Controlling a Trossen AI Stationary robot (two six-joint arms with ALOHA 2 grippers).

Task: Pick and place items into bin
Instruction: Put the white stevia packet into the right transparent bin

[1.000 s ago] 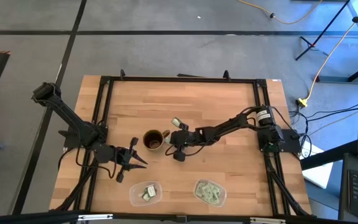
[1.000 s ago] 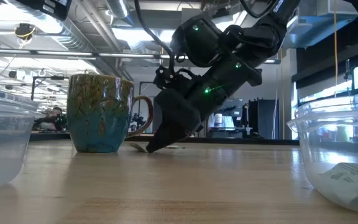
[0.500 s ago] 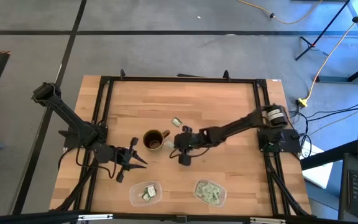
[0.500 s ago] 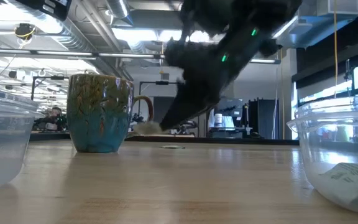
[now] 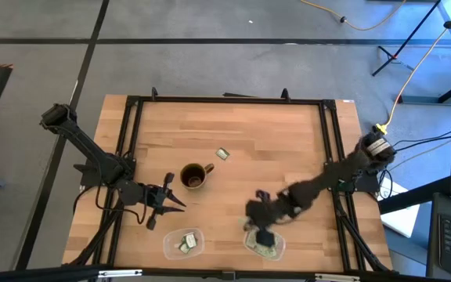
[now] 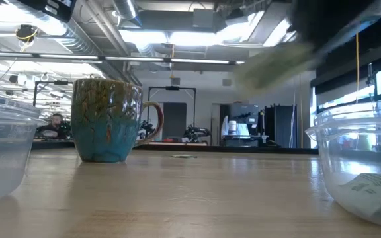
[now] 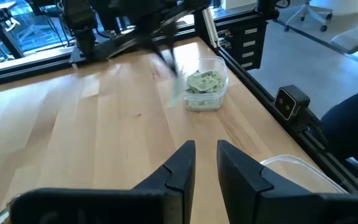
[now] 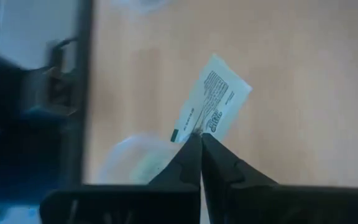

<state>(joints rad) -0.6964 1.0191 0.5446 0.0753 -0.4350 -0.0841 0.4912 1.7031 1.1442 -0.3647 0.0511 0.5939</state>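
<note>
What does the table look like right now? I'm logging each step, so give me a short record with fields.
right gripper: shut on a packet, over the right bin
left gripper: fingers slightly apart, empty, waiting at the table's left
right bin: holds a pile of packets
left bin: a few packets
mug: upright, mid-table
loose packet: on the table beyond the mug
</note>
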